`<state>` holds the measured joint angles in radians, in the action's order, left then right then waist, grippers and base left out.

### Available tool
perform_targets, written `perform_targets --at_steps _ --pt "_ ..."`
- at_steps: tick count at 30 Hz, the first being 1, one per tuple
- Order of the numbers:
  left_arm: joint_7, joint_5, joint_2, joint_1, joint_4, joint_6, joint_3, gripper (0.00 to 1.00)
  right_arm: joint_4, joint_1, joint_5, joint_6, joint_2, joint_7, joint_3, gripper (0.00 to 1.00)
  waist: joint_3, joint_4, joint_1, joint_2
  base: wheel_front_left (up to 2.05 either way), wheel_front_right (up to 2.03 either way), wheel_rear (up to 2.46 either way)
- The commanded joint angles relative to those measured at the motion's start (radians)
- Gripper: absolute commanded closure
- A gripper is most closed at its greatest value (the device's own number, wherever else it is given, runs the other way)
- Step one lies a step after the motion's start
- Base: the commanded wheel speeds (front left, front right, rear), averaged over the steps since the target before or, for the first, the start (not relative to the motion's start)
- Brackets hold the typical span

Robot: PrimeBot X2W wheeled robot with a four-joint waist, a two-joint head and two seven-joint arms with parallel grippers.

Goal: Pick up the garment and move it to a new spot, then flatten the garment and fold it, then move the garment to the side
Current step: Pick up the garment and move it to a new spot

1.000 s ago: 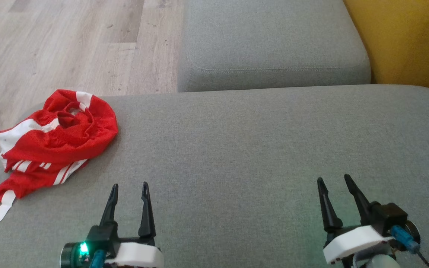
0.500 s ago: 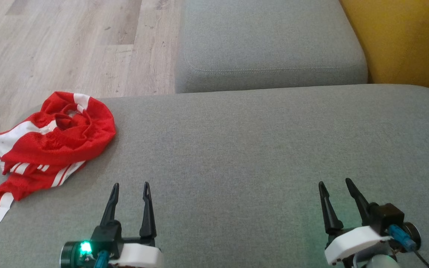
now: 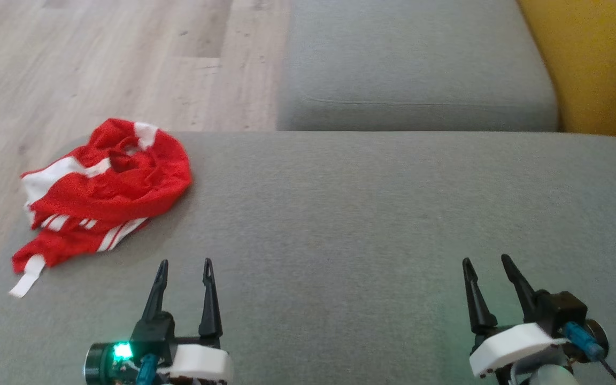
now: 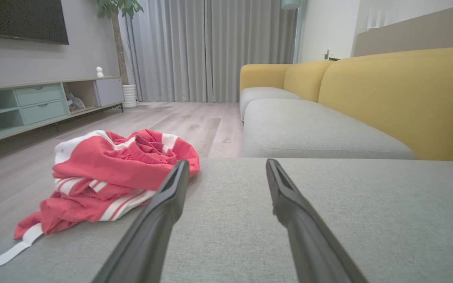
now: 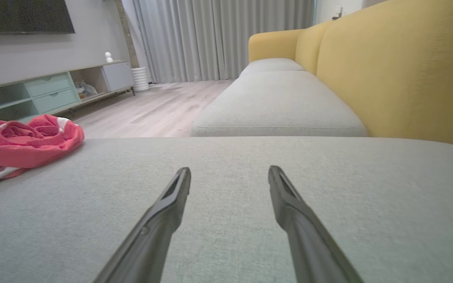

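Head view: I am looking down on a broad grey seat cushion [image 3: 367, 224]. The garment [image 3: 106, 187], red mesh with white stripes, is lying crumpled near the cushion's left edge, beside the pale wooden floor [image 3: 99, 64]. A white strip is trailing from its near end. The picture is a little soft, so I cannot tell whether it is a shirt or shorts. The left gripper [image 3: 185, 263] is showing at the lower left, its fingers released and holding nothing. The garment is lying ahead and to its left, not touching it. The right gripper [image 3: 485, 260] is showing at the lower right, likewise parted and empty, well apart from the garment. A second grey cushion [image 3: 415, 69] is lying beyond, with a yellow backrest [image 3: 607, 69] on the right.

Left wrist view: the two dark fingers [image 4: 159, 220] are standing wide apart over the cushion. The garment is lying bunched near the tip of the left-hand one. A low cabinet [image 4: 34, 106] and grey curtains [image 4: 210, 51] are standing far behind.

Right wrist view: the fingers [image 5: 289, 212] are spread over bare grey fabric, and the garment is lying at the far left.
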<state>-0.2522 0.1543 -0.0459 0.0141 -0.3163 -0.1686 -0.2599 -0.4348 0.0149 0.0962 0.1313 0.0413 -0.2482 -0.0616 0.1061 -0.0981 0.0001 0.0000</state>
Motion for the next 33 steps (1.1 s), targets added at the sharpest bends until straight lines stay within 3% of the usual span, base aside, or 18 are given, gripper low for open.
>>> perform_targets --at_steps 1,7,15,25,30,33 --pt "-0.010 -0.012 -0.004 0.061 0.034 -0.010 0.033 0.00 0.045 0.052 0.006 -0.001 0.009 -0.014 -0.023 0.00 -0.005 -0.053 -0.0001 0.0000 0.00 0.00 0.00" --pt "-0.010 -0.022 -0.004 0.063 0.038 -0.016 0.062 0.00 0.068 0.055 0.009 -0.001 0.009 -0.014 -0.033 0.00 -0.010 -0.176 -0.0001 0.0000 0.00 0.00 0.00" --pt "-0.010 -0.054 -0.010 0.047 0.032 -0.008 0.119 0.00 0.071 0.052 0.022 -0.001 0.009 -0.014 -0.059 0.00 -0.002 -0.290 -0.0001 0.0000 0.00 0.00 0.00" --pt "-0.010 -0.078 -0.017 0.047 0.083 0.008 0.197 0.00 0.071 0.055 0.012 -0.001 0.009 -0.014 -0.063 0.00 -0.030 -0.341 -0.0001 0.0000 0.00 0.00 0.00" --pt "-0.010 -0.090 -0.039 0.112 0.105 0.052 0.197 0.00 0.075 0.044 -0.017 -0.001 0.009 -0.014 -0.053 0.00 -0.076 -0.343 -0.0001 0.0000 0.00 0.00 0.00" --pt "-0.010 -0.058 -0.049 0.208 0.118 0.128 0.190 0.00 0.079 0.043 -0.047 -0.001 0.009 -0.014 -0.045 0.00 -0.115 -0.339 -0.0001 0.0000 0.00 0.00 0.00"
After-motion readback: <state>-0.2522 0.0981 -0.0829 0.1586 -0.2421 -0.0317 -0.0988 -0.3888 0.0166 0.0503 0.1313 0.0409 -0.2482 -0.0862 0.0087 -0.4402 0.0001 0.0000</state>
